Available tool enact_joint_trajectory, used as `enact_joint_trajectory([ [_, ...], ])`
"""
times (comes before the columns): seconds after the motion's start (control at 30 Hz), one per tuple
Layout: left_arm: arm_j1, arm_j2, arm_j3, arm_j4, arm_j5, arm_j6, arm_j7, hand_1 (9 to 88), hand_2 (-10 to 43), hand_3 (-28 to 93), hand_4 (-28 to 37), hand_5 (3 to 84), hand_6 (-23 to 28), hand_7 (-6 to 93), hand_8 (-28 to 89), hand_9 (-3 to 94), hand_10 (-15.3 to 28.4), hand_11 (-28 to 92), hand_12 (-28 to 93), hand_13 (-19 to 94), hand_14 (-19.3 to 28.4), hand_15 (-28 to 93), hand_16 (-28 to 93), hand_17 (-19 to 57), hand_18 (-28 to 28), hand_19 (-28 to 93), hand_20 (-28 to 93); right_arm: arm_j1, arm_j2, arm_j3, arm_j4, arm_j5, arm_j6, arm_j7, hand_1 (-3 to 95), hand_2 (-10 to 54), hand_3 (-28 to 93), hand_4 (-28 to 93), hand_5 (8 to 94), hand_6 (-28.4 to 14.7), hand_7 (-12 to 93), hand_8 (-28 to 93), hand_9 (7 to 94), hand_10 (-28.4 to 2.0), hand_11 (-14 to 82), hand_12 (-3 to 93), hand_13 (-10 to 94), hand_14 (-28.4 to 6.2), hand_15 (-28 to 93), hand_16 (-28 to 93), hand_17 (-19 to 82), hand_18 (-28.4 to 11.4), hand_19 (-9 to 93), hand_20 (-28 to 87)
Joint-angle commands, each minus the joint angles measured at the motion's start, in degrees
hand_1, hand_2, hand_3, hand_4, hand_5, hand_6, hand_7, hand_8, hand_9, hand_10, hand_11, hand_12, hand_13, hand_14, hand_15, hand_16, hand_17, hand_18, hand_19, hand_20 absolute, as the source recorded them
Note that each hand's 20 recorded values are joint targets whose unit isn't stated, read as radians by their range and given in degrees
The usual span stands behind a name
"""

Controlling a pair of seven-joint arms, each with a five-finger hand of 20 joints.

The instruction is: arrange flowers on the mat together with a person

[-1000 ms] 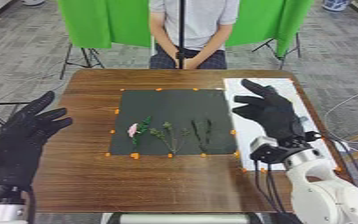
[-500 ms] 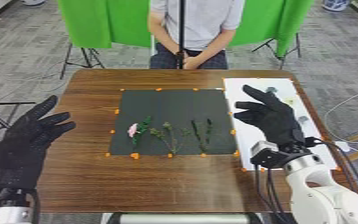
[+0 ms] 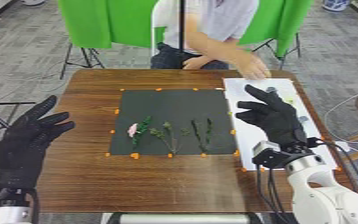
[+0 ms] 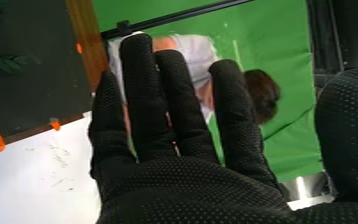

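So it's a grey floor and a bright green curtain (image 3: 104,25) at the back, with a brown wooden table (image 3: 158,190) in front. Lying on that is a dark mat (image 3: 167,107) with little orange markers (image 3: 135,156) around its edges, plus a long white sheet (image 3: 255,135) just beside it on the right.

The flowers are all on the near half of the mat, pretty much in a row. Leftmost is the pink flower (image 3: 133,130) with green foliage right next to it, then a branching green sprig (image 3: 169,140), then a couple of dark green stems (image 3: 200,134) standing side by side, kinda parallel. Some small bits are lying on the sheet too, too small for me to say what.

The robot's left hand (image 3: 23,142) is at the table's left side, well apart from the flowers, fingers loose and spread, nothing in it. The right hand (image 3: 278,125) is over the sheet, wide open as well and empty. From the right wrist view, the right hand (image 4: 184,185) has its fingers pretty straight with the thumb well off to the side.

Across the table, a person's hand (image 3: 251,67) is at the far end of the sheet, can't tell if it's touching anything there
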Motion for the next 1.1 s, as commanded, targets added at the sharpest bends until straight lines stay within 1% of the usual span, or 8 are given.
enact_joint_trajectory([
  [0.03, 0.5, 0.18, 0.28, 0.01, -0.23, 0.77, -0.42, 15.5, 5.9, 75, -28.3, 34.1, 6.5, 15.6, -11, 36.3, 20.2, 26, 11, 27, 28.3, 55, -10, -7.9, 25.1, 52, 15, -0.7, -0.2, 0.0, -0.5, 0.2, 0.6, -0.4, 20.4, 2.4, 71, -28, 47.0, -0.7, 12, -11, 50.9, -18.8, 18.5, 15.6, 43, -18.7, 53, 10, 7, -21.5, 55, 17],
  [0.13, 0.5, 0.09, 0.44, -0.01, -0.25, 0.88, -0.28, 15.7, 6.0, 75, -28.3, 34.1, 6.5, 15.6, -11, 36.4, 20.3, 26, 11, 27, 28.4, 55, -10, -7.9, 25.1, 52, 15, -0.4, -0.3, -0.1, -0.3, -0.1, 0.3, -0.2, 20.3, 2.5, 71, -27, 47.0, -0.6, 12, -11, 50.9, -18.9, 18.5, 15.6, 43, -18.7, 53, 10, 7, -21.5, 54, 17],
  [0.23, 0.1, -0.25, 0.39, -0.01, 0.04, 0.53, -1.11, 15.6, 6.1, 75, -28.3, 34.1, 6.5, 15.6, -11, 36.4, 20.2, 26, 11, 26, 28.4, 55, -10, -7.9, 25.1, 52, 15, -0.9, -0.3, 0.0, -0.5, 0.1, 0.6, -0.3, 20.2, 2.5, 71, -27, 47.0, -0.6, 12, -11, 51.0, -18.9, 18.6, 15.6, 43, -18.7, 53, 10, 7, -21.5, 54, 17],
  [0.6, 0.1, 0.71, 0.80, -0.16, -0.10, 1.18, -0.28, 15.6, 6.2, 75, -28.3, 34.2, 6.7, 15.5, -11, 36.5, 20.3, 26, 11, 26, 28.4, 55, -10, -7.9, 25.1, 52, 15, -0.7, 0.2, -0.5, -0.2, 0.0, 1.0, -0.5, 20.3, 2.8, 70, -27, 47.0, -0.7, 12, -11, 51.2, -19.0, 18.7, 15.5, 43, -18.7, 54, 10, 7, -21.3, 55, 17],
  [0.73, -0.6, 0.66, 1.07, -0.29, 0.62, 0.18, -1.16, 15.8, 6.3, 75, -28.3, 34.3, 6.8, 15.5, -11, 36.4, 20.3, 26, 11, 26, 28.4, 55, -10, -7.9, 25.1, 52, 15, -1.1, 0.2, -0.4, -0.3, 0.1, 1.3, -0.4, 20.2, 2.8, 70, -27, 47.2, -0.7, 12, -11, 51.3, -19.1, 18.8, 15.5, 43, -18.6, 54, 10, 7, -21.3, 55, 17],
  [0.77, -0.2, 1.06, 1.25, -0.37, 0.31, 0.60, -0.34, 15.7, 6.2, 75, -28.3, 34.3, 6.8, 15.5, -11, 36.4, 20.3, 26, 11, 26, 28.4, 55, -10, -7.9, 25.1, 52, 15, -0.7, 0.2, -0.5, -0.1, 0.1, 1.2, -0.5, 20.2, 2.8, 70, -27, 47.2, -0.7, 12, -11, 51.3, -19.1, 18.9, 15.6, 43, -18.6, 54, 10, 7, -21.3, 55, 17],
  [0.87, -0.9, 0.57, 1.14, -0.21, 0.66, 0.19, -1.60, 15.7, 6.3, 75, -28.3, 34.3, 6.7, 15.5, -11, 36.4, 20.3, 26, 11, 26, 28.4, 55, -10, -7.9, 25.1, 52, 15, -0.7, 0.3, -0.6, -0.2, -0.1, 1.7, -0.4, 20.2, 2.9, 70, -27, 47.2, -0.7, 12, -11, 51.3, -19.1, 19.0, 15.5, 43, -18.7, 54, 10, 7, -21.2, 55, 17],
  [1.1, -0.2, 0.40, 1.21, -0.24, 0.39, 0.59, -1.12, 15.8, 6.3, 75, -28.3, 34.2, 6.7, 15.5, -11, 36.4, 20.3, 26, 11, 26, 28.4, 55, -10, -8.0, 25.2, 52, 15, -1.0, 0.0, -0.3, -0.3, 0.1, 1.3, -0.4, 20.2, 3.0, 71, -27, 47.3, -0.8, 12, -11, 51.5, -19.1, 19.0, 15.5, 43, -18.6, 54, 10, 7, -21.2, 55, 17],
])
